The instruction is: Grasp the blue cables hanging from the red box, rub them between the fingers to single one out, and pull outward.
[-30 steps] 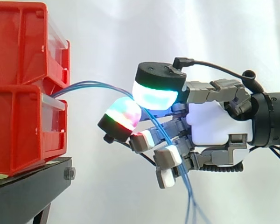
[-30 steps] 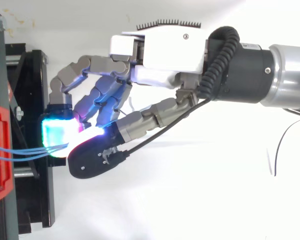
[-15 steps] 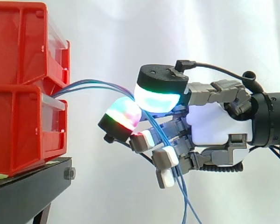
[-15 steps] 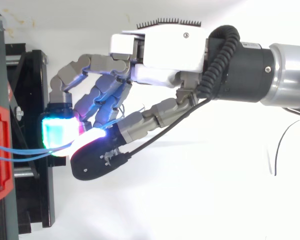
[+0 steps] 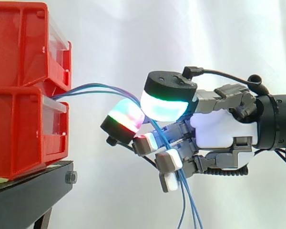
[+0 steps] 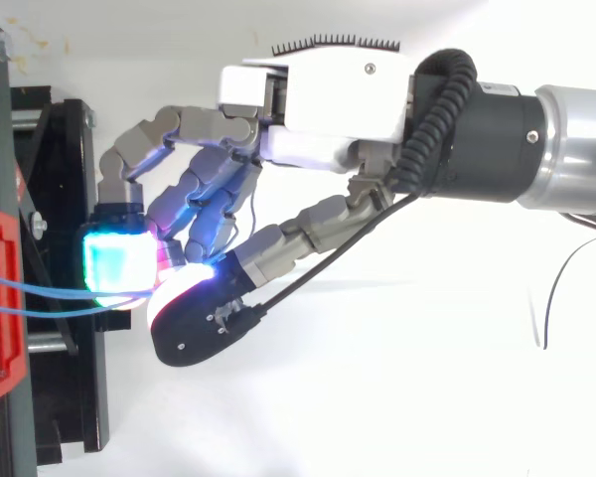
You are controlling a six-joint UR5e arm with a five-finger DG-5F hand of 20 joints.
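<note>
Hand [image 5: 219, 129] is clamped on the blue cables [image 5: 93, 87]: fingers curled, two glowing pads [image 5: 166, 106] pressed together w/ the strands between. Side view looks like >1 strand in the pinch, so not singled out yet imo.

Risks, hand outward:
- At the pads: w/ several strands in the pinch, pulling out drags the bundle, not one. Needs more rub first. Squeeze too light → all slip out. Too hard → strands lock side by side and won't roll apart.
- Just below the palm: loose tails hang past the lower curled fingers, touching or v. close, can't tell which. Could snag there on the pull and bring a 2nd strand along.
- Ahead of the pads: the span to the box is a shallow arch w/ little slack. Top view shows strands splitting apart toward the box, so tension prob uneven. The tight one may pop from the pinch.
- Far end: cables exit the front of the red box [image 5: 24, 129], on the black stand [image 5: 33, 188], well ahead of the hand. If the ends are held fast inside, a hard pull could shift the box.
</note>
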